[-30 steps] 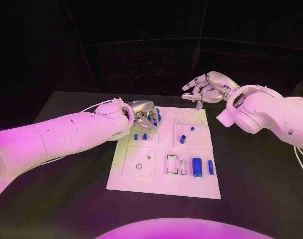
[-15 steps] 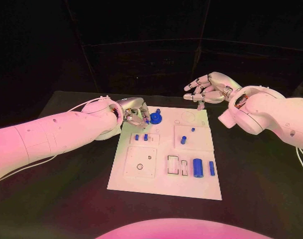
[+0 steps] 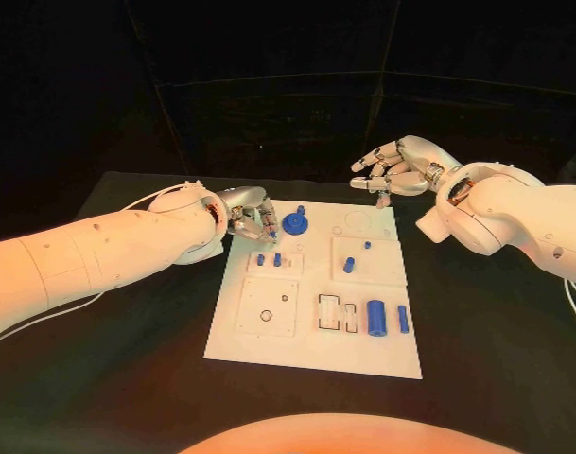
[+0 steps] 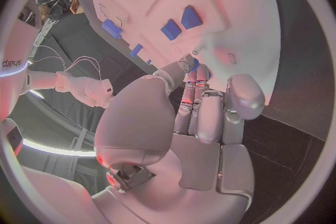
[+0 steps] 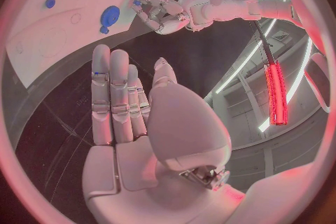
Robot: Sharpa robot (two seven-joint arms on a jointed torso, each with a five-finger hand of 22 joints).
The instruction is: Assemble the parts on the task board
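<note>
The white rectangular task board [image 3: 318,293] lies flat in the middle of the black desk [image 3: 492,340]. The left silver hand [image 3: 251,219] hangs over the board's far left corner with its fingers [image 4: 198,75] curled downward, their tips close to the white surface; whether they pinch anything I cannot tell, since the fingertips hide whatever might be between them. Just beside this hand, on its inner side, sits a round blue disc-shaped part [image 3: 297,225] with a small knob, apart from the fingers in the head view. A little nearer the robot than the hand stand two short blue pegs [image 3: 269,259] side by side on a raised white block.

The right silver hand [image 3: 394,168] hovers above the desk beyond the board's far right corner, well apart from every part. Its fingers [image 5: 112,95] are stretched out, nearly straight and loosely spread, and it holds nothing.

Between the two hands and closer to the robot, a small blue upright peg [image 3: 348,266] and a tiny blue stub [image 3: 367,245] stand on the right-hand raised block. Further toward the robot, well away from both hands, a thick blue cylinder [image 3: 375,317] and a slimmer blue cylinder [image 3: 401,319] lie side by side near the board's right edge, next to two empty rectangular slots [image 3: 327,313].
</note>
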